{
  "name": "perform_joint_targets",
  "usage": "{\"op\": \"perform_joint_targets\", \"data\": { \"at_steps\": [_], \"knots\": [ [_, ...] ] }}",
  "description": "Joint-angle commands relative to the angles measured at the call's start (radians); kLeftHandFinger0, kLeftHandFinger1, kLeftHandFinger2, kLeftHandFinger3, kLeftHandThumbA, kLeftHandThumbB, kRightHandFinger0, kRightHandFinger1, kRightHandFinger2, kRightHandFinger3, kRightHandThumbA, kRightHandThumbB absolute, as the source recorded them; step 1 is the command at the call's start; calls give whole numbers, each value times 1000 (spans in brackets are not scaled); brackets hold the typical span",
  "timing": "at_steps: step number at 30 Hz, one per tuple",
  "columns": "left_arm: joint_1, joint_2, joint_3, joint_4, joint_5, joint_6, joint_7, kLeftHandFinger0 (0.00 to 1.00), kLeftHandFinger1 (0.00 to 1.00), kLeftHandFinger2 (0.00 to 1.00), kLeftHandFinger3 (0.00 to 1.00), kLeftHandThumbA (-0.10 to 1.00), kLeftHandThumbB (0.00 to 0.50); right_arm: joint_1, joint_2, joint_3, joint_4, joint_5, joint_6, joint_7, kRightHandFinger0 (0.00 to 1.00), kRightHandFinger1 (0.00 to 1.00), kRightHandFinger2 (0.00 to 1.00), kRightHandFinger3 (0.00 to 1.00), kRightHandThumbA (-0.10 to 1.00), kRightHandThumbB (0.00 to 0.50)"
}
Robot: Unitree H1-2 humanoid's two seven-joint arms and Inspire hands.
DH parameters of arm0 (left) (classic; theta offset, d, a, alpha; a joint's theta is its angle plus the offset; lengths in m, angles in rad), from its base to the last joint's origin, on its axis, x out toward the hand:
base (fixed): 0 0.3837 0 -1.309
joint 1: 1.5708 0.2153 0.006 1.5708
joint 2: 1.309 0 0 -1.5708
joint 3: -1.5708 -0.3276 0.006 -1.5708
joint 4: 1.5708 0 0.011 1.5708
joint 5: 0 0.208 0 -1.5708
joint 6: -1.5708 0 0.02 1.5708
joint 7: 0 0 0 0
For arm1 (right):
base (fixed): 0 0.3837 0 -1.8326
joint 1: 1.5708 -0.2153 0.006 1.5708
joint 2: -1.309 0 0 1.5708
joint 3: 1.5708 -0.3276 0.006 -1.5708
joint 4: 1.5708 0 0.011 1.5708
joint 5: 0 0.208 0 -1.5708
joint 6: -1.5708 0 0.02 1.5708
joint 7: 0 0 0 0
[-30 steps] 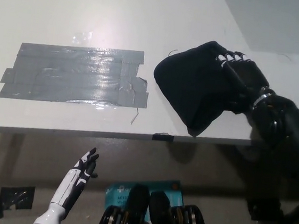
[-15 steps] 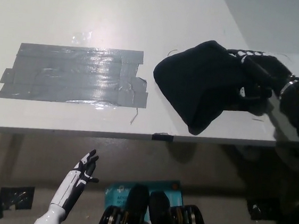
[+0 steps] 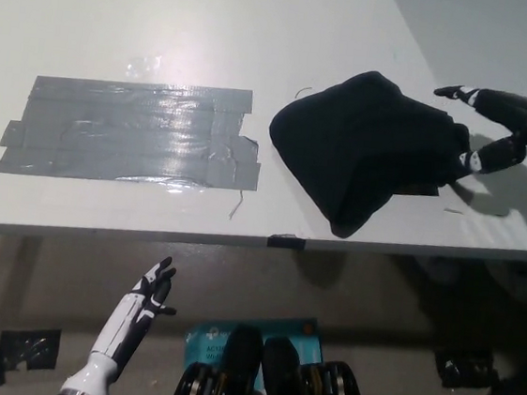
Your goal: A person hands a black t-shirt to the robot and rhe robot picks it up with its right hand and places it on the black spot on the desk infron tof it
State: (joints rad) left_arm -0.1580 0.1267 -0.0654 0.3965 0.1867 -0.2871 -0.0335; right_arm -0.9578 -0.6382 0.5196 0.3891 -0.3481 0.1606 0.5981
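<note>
- Looking steeply down from the head: black t-shirt (image 3: 363,147) bunched in a rumpled heap on the white desk (image 3: 123,13), near the front edge, just right of the grey tape patch (image 3: 129,133) and not on it.
- Seems not the only marked spot in view, that patch, grey and glossy rather than black; a black one sticking out from under the shirt's right part judged the intended target, so placement looks on it.
- Black right hand (image 3: 497,128) just beside the cloth's right edge, fingers spread apart and holding nothing; probably let go, with fingertips (image 3: 465,160) close to the fabric or grazing it, hard to tell which.
- White left hand (image 3: 147,297) hanging low below the desk edge, fingers apart and empty, resting clear of the work since the task calls only for the right.
</note>
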Motion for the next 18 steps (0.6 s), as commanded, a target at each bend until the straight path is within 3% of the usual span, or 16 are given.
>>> {"op": "perform_joint_targets", "data": {
  "at_steps": [1,6,10,13,15,18],
  "knots": [
    [-82,30,-2,-42,-16,-4,-28,772,1000,1000,1000,1000,500,-307,-388,-177,-557,589,309,532,1000,1000,1000,1000,858,500],
    [-85,29,1,-37,-21,-5,-26,769,1000,1000,1000,1000,493,-263,-434,-263,-640,705,309,490,1000,1000,1000,1000,1000,500],
    [-86,33,3,-41,-16,3,-23,768,1000,1000,1000,1000,491,-223,-440,-347,-669,733,309,490,1000,1000,1000,1000,1000,500],
    [-93,33,4,-33,-15,-3,-19,760,1000,1000,1000,1000,486,-143,-486,-396,-704,873,309,374,1000,1000,1000,1000,1000,500],
    [-93,33,5,-35,-17,-3,-20,765,1000,1000,1000,1000,485,0,-538,-473,-852,991,309,179,1000,1000,1000,1000,1000,500],
    [-87,29,3,-33,-19,-10,-20,763,1000,1000,1000,1000,489,147,-534,-578,-1025,1066,309,39,1000,1000,1000,1000,1000,500]
  ]
}}
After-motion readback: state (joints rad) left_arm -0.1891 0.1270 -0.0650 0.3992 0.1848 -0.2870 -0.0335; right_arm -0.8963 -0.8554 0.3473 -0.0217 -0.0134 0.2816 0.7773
